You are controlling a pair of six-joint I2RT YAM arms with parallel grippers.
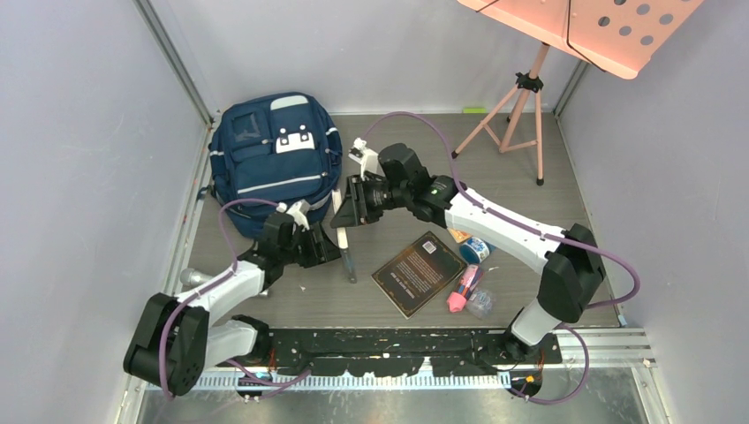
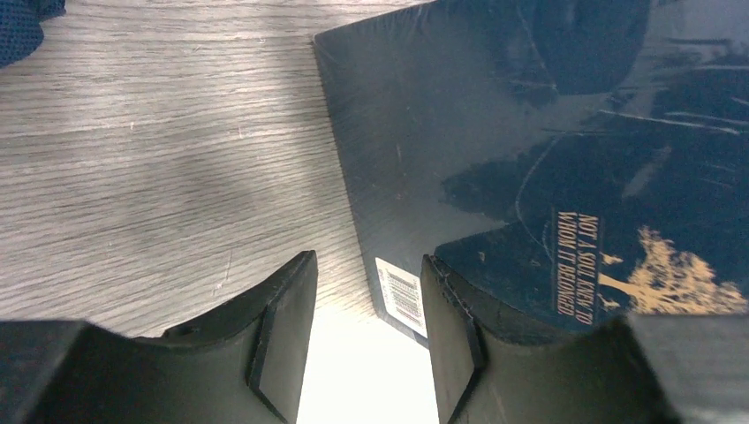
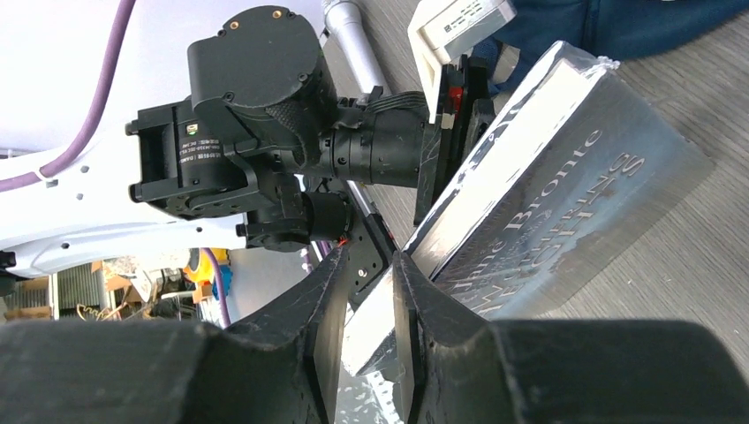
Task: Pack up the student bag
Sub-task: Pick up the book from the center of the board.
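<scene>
A grey wood-grain worktop [image 1: 503,177] is seen from above, with pale lilac walls around it. Both arm bases sit at its near edge.

Closest in, right of centre, a flat book [image 1: 419,272] with a dark cover and an orange border lies face down. Just to its right is a loose cluster: a pink item [image 1: 459,296], a blue-and-white roll [image 1: 477,250] and a small clear item [image 1: 482,306].

The near end of an upright wrapped book lies left of the flat book.

Just beyond it, the two arms meet at mid-worktop. The right gripper [image 3: 371,269] has its jaws part open at the edge of the wrapped book [image 3: 565,168]. Its glossy film glares silver over raised cover lettering, and it is on edge and tilted.

The left gripper [image 2: 366,265] faces the same book's dark back cover. Its jaws are parted, and the corner with the barcode sticker shows in the gap. Whether either finger touches the book cannot be told.

Farther back on the left, the student bag [image 1: 265,155] lies against the rear wall. It is navy, front pocket up, with a white patch and pale stripes showing. It lies just beyond the two grippers.

At the far right stands a pink music stand [image 1: 527,97] on a tripod.
</scene>
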